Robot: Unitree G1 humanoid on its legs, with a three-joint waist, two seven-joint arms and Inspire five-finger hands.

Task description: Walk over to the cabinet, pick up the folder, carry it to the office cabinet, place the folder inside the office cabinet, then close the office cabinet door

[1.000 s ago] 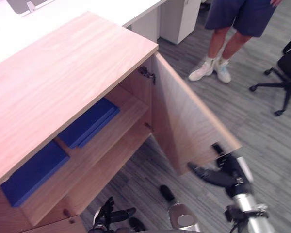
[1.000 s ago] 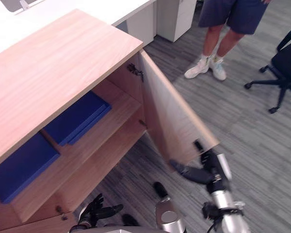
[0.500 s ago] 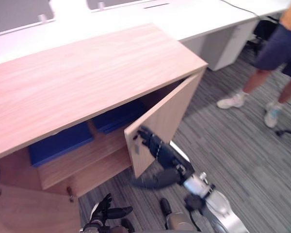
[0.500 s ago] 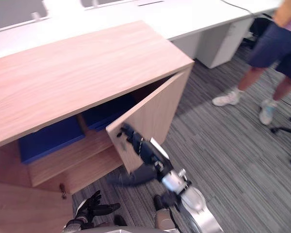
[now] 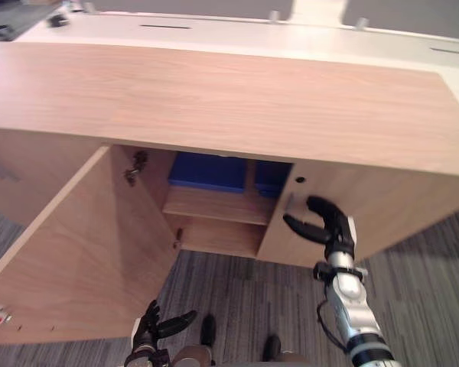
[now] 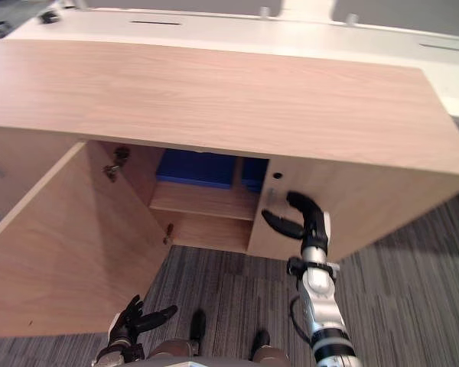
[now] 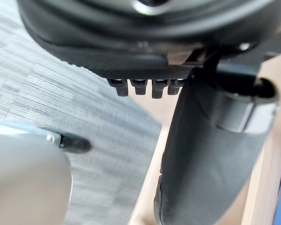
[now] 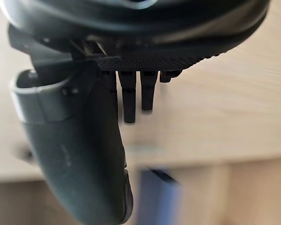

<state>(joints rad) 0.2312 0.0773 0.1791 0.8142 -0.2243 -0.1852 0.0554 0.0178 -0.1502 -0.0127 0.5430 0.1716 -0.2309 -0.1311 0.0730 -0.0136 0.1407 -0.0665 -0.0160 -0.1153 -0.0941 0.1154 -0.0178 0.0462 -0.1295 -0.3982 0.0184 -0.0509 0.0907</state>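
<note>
The wooden office cabinet [image 5: 214, 99] stands in front of me. Its right door [image 5: 382, 206] is shut. My right hand [image 5: 329, 225] rests against that door near its free edge, open, with straight fingers [image 8: 129, 101] on the wood. Through the open left door I see two blue folders [image 5: 209, 170] [image 6: 252, 172] lying on the upper shelf inside. The left door [image 5: 76, 245] hangs wide open. Low down by the floor, my left hand [image 5: 157, 329] is open and holds nothing.
A long white desk [image 5: 214, 30] runs behind the cabinet. Grey striped carpet [image 5: 237, 298] covers the floor in front. The open left door juts out towards me on the left side.
The view has swung round to face the cabinet front. The right door has gone from wide open to shut, with my right hand moving along with it.
</note>
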